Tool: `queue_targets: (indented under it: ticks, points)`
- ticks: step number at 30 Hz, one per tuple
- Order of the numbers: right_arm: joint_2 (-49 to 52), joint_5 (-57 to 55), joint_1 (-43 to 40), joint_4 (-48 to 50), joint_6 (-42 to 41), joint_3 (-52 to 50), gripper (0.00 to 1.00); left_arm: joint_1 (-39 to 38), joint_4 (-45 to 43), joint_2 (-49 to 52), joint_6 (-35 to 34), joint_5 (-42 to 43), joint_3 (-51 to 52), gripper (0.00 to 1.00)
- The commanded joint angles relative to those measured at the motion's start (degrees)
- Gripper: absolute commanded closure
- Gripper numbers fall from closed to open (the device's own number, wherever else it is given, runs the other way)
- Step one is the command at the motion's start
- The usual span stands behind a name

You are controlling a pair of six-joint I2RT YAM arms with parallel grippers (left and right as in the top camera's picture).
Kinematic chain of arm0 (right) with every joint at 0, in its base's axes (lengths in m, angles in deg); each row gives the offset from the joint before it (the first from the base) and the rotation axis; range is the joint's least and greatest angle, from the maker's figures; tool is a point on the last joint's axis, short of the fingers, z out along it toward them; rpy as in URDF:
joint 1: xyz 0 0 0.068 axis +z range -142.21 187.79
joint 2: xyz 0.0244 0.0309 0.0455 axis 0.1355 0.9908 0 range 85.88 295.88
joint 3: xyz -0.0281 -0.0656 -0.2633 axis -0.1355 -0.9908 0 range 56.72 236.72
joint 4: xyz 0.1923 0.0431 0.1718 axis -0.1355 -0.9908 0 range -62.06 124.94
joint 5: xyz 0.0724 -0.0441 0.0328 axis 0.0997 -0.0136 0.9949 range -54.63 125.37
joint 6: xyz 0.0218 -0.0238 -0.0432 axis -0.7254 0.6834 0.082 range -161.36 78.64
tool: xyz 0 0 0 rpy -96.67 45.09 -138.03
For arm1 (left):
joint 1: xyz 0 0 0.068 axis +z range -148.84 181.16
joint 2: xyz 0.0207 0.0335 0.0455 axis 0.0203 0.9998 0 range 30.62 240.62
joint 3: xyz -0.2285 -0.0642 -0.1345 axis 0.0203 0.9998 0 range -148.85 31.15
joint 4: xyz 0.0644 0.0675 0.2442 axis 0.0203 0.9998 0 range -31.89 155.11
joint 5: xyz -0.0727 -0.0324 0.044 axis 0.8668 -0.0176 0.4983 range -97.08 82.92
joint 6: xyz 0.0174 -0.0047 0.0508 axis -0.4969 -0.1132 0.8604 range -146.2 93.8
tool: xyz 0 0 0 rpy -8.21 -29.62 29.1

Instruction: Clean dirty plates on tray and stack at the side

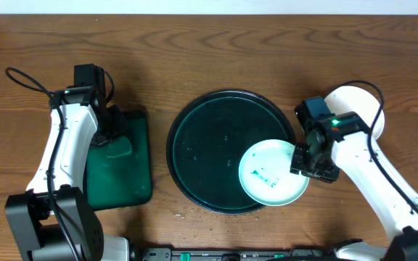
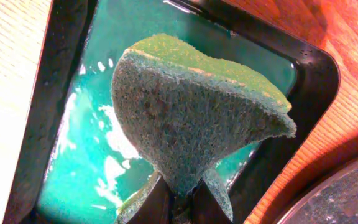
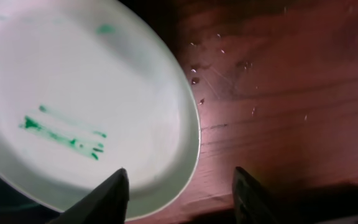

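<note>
A pale mint plate point(image 1: 271, 174) with green smear marks point(image 3: 61, 130) lies on the lower right rim of the round dark tray point(image 1: 194, 138) and reaches past it. My right gripper point(image 1: 303, 163) is at the plate's right edge. In the right wrist view it point(image 3: 179, 174) stands open astride the plate point(image 3: 73, 93) rim, one finger over the plate and the other over the wood. My left gripper point(image 1: 111, 134) hovers over the rectangular tray and is shut point(image 2: 179, 193) on a green sponge point(image 2: 191, 112), which folds out from the jaws.
The small rectangular dark green tray point(image 1: 133, 181) holds teal liquid point(image 2: 86, 168) at the left. A white plate point(image 1: 358, 101) lies on the table at the right, partly hidden by my right arm. Water droplets point(image 3: 194, 81) dot the wood beside the mint plate.
</note>
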Motion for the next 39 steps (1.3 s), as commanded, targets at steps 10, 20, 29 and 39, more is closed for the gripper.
queue_targets:
  ticks: [10, 20, 29, 39]
  points:
    - [4.85, -0.13, 0.72, 5.03, -5.73, -6.88, 0.75, 0.28, 0.2, -0.22, -1.6, 0.9, 0.42, 0.93]
    - [4.85, -0.15, 0.79, 10.73, -5.95, -9.09, 0.99, 0.28, 0.09, -0.22, -1.6, 1.95, 0.42, 0.93]
    - [4.85, 3.65, 6.64, 21.14, 3.67, -8.76, 0.99, 0.28, 0.11, -0.22, -1.57, 2.36, 0.42, 0.93]
    - [6.32, 4.35, 11.65, 30.8, -0.42, -8.74, 0.99, -1.25, 0.11, -0.24, 1.25, 5.77, 0.42, 0.93]
